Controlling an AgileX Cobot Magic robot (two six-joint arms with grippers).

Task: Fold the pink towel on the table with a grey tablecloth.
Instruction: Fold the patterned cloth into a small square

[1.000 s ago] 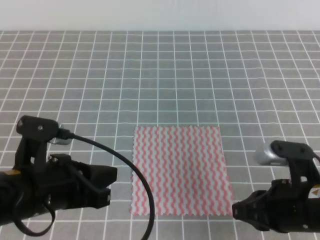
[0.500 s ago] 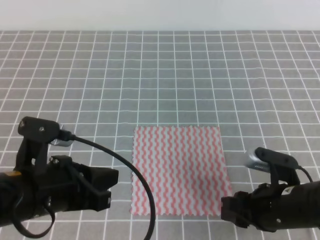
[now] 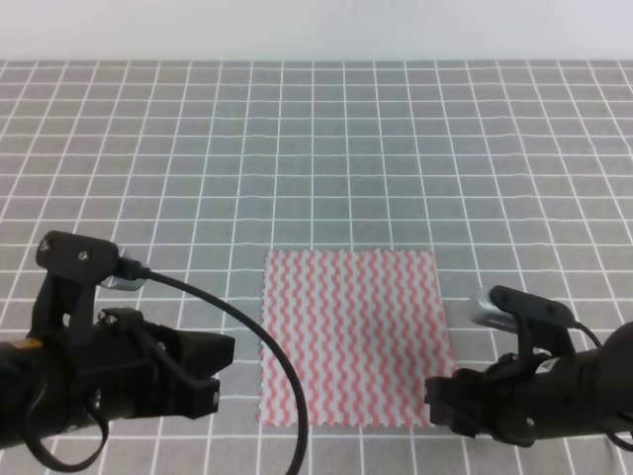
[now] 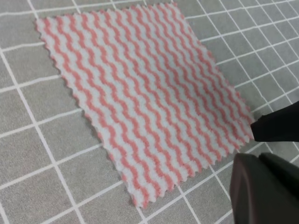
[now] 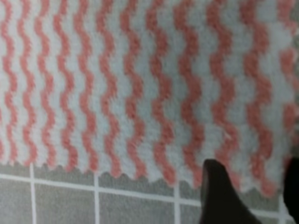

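The pink towel (image 3: 351, 336) lies flat and unfolded on the table with a grey tablecloth (image 3: 316, 148), its wavy pink and white stripes running away from me. My left gripper (image 3: 224, 369) hovers just left of the towel's near left edge, its two fingers apart with nothing between them. In the left wrist view the pink towel (image 4: 145, 102) takes up the middle of the frame. My right gripper (image 3: 435, 399) is at the towel's near right corner. The right wrist view shows the towel's pinked edge (image 5: 140, 175) and the right gripper (image 5: 254, 175) open, straddling that edge, its fingers (image 5: 219, 196) dark.
The grey grid cloth stretches far beyond the towel on all sides, up to a pale wall (image 3: 316, 30) at the back. A black cable (image 3: 267, 346) loops from the left arm across the towel's near left corner.
My right arm has slid left and lower, from right of the towel to its near right corner. The left arm has barely moved. The towel lies as before.
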